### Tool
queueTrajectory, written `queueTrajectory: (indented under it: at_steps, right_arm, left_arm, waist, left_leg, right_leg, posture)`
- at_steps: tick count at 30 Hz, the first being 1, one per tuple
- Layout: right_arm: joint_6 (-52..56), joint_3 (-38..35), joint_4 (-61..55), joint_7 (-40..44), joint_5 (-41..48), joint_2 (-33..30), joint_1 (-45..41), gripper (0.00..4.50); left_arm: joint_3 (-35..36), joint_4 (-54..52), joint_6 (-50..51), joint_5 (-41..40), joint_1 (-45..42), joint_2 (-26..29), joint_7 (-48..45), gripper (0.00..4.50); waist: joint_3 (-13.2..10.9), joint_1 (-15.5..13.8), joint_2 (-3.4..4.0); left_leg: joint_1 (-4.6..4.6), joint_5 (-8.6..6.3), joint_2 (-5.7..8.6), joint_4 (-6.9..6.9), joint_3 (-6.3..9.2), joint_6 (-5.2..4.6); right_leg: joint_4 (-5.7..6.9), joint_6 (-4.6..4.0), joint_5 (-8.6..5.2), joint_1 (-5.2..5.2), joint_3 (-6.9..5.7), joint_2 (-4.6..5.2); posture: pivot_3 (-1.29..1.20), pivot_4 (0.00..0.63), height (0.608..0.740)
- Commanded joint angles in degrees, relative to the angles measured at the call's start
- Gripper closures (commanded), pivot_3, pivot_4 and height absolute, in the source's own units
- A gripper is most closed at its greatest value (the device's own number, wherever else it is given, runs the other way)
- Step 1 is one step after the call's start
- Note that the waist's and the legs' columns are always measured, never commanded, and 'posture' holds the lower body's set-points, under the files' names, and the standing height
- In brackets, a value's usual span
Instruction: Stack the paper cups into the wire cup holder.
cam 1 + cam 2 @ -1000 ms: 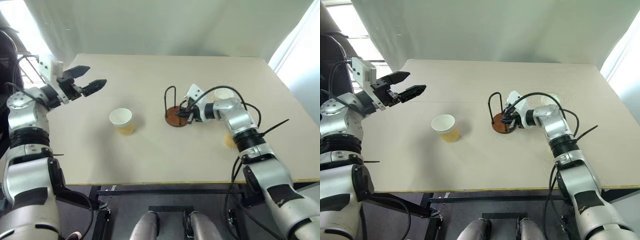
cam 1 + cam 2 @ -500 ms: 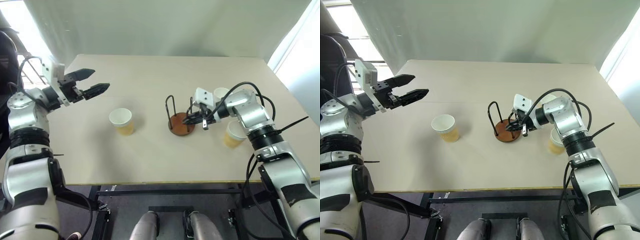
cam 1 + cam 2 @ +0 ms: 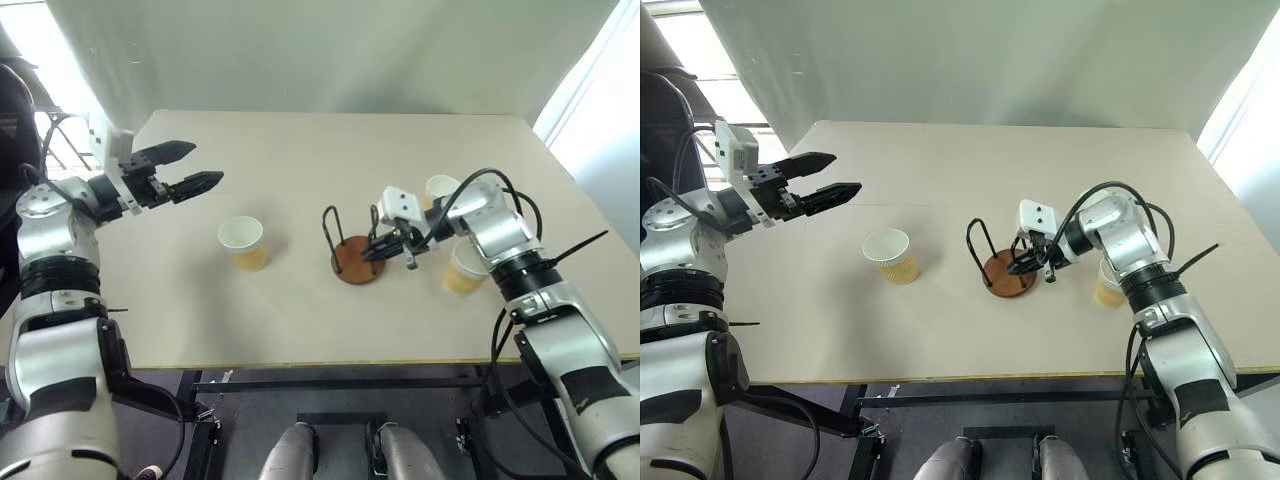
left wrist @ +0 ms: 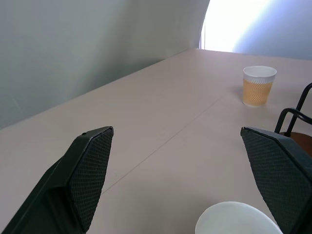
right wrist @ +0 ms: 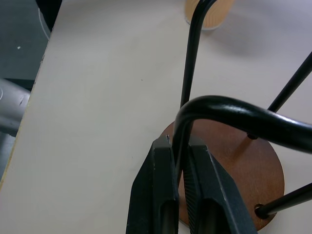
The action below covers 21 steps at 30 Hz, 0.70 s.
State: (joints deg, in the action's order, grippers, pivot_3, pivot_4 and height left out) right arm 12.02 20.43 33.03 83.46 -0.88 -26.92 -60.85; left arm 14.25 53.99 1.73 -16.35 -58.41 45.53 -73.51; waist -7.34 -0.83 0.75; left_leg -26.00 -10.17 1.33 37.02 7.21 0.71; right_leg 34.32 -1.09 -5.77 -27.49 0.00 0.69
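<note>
Dragged nearer: wire cup holder [image 3: 352,252], round wooden base.

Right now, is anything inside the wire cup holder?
No cup: the wire cup holder shows its bare brown base between the loops. The right pincer is shut on one wire loop. The three paper cups all stand on the table outside it.

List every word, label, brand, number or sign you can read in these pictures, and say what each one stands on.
None can be read. The paper cups show plain tan sides with no print, the wire cup holder and the table carry no marking, and neither hand's casing bears a readable label.
</note>
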Motion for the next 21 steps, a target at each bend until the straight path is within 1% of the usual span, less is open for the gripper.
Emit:
queueTrajectory:
  at_steps: [1, 8, 19, 21]
  right_arm:
    - [-2.03, -0.14, 0.71, 0.45, -0.41, 0.32, -2.61, 4.45]
    - [-5.44, -0.12, 6.02, 0.78, -2.08, 0.87, -4.63, 4.45]
    - [-7.84, 0.46, 9.68, 0.70, -4.60, 0.86, -5.63, 4.45]
    - [-8.80, 0.64, 10.38, 0.16, -5.45, 0.70, -5.73, 3.95]
  left_arm:
    - [0.49, -2.21, 0.26, -0.91, -0.11, 0.67, -0.14, 0.00]
    - [0.55, -2.85, 0.77, -0.95, 0.19, 0.84, -0.12, 0.00]
    - [0.59, -3.54, 1.26, -0.99, 0.26, 0.92, 0.05, 0.00]
    - [0.56, -3.53, 1.23, -0.93, 0.13, 0.92, 0.16, 0.00]
  waist:
    - [0.00, -0.01, 0.00]
    - [0.00, -0.03, 0.00]
    - [0.00, -0.01, 0.00]
    - [0.00, -0.01, 0.00]
  left_leg:
    - [0.00, 0.00, 0.00, 0.00, 0.00, 0.00]
    - [-0.01, 0.00, 0.00, 0.00, 0.01, 0.01]
    - [0.01, -0.02, 0.00, 0.00, 0.01, 0.02]
    - [0.01, -0.02, 0.00, 0.00, 0.01, 0.03]
  right_leg:
    - [0.00, 0.00, 0.00, 0.00, 0.00, 0.00]
    - [0.00, -0.01, 0.00, 0.00, 0.00, 0.01]
    - [0.01, -0.01, 0.00, 0.00, 0.00, 0.01]
    - [0.01, -0.02, 0.00, 0.00, 0.00, 0.01]
  posture:
    - [0.00, 0.150, 0.740]
    - [0.00, 0.150, 0.740]
    - [0.00, 0.150, 0.740]
    - [0.00, 0.150, 0.740]
